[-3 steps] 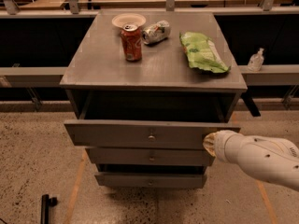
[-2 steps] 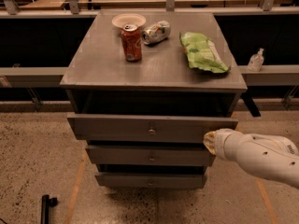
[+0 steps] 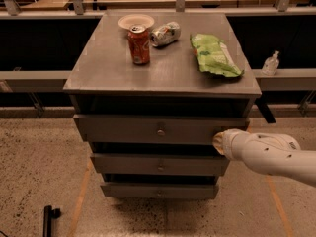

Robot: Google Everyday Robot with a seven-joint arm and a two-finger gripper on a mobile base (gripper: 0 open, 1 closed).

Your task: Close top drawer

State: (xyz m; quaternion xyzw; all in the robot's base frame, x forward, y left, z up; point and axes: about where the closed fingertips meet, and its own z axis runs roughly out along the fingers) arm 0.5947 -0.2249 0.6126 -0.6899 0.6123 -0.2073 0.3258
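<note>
The top drawer (image 3: pixel 148 129) is a wide grey panel with a small round knob (image 3: pixel 160 132) at its centre. It stands out a short way from the grey cabinet (image 3: pixel 98 78), with a dark gap above it. My white arm (image 3: pixel 269 152) reaches in from the right. My gripper (image 3: pixel 217 141) is at the arm's tip, against the right end of the drawer front, and its fingers are hidden.
Two narrower grey drawer fronts (image 3: pixel 160 164) sit below. On the cabinet top stand a red can (image 3: pixel 139 44), a crushed can (image 3: pixel 165 33), a white bowl (image 3: pixel 136 20) and a green chip bag (image 3: pixel 213 54). A small bottle (image 3: pixel 270 63) stands on the right ledge. A black object (image 3: pixel 48 220) lies on the floor.
The top drawer has slid back into the cabinet and the dark gap above it has shrunk. My arm has followed it inward.
</note>
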